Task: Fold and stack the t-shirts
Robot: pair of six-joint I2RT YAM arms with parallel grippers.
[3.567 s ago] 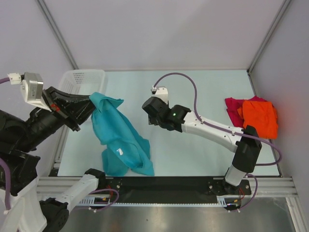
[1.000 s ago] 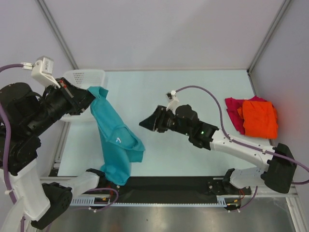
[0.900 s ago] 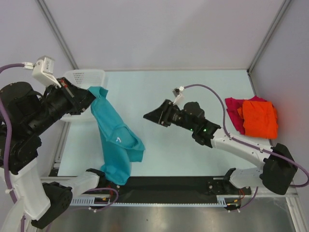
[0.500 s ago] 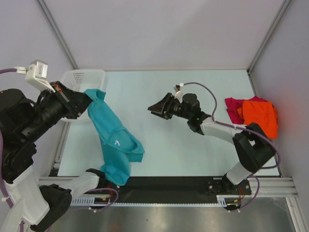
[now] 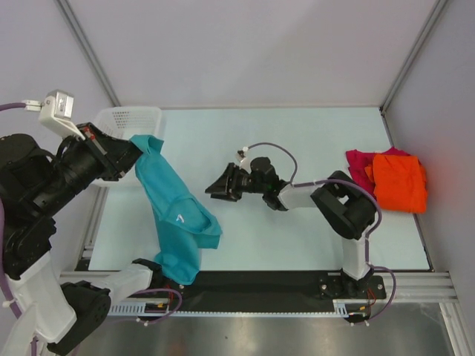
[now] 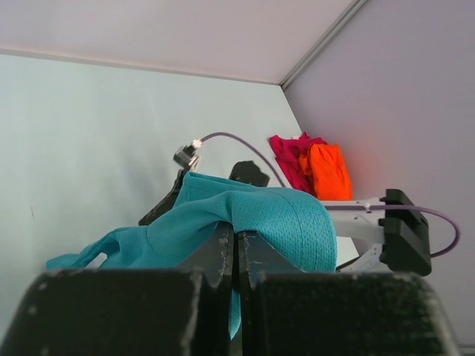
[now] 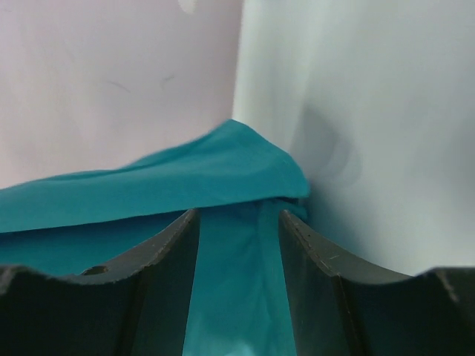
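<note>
Teal-blue t-shirt (image 5: 172, 211) hung in a long, twisted drape at the left of the table (image 5: 297, 237), its lowest folds bunched over the black rail (image 5: 260, 280) along the near edge, beside the left arm's base. A small white mark showed on the cloth about halfway up. From there the shirt rose at a slant to its top end, which was pinched in the left gripper (image 5: 135, 150). The left wrist camera showed that claw's two black fingers (image 6: 223, 248) pressed tight together, with a fold of the teal fabric draped over their tips.

Near the middle of the table, the right gripper (image 5: 213, 190) pointed toward the hanging shirt and stood close beside it, jaws partly open and holding nothing. From the right wrist camera, the teal cloth filled the gap seen between the two parted fingers (image 7: 167, 282). Neither of them touched the fabric.

Farther back on the right side, well apart from the teal shirt, the bright orange t-shirt (image 5: 401, 182) lay on the table, partly overlapping the magenta-red t-shirt (image 5: 357, 167), whose edge stuck out to the left from beneath it. Both also appeared in the distance from the left wrist camera, beyond the right arm.

At the far left corner of the table sat a white mesh basket (image 5: 128, 119), just behind the raised top end of the teal shirt and partly hidden by the left arm.
</note>
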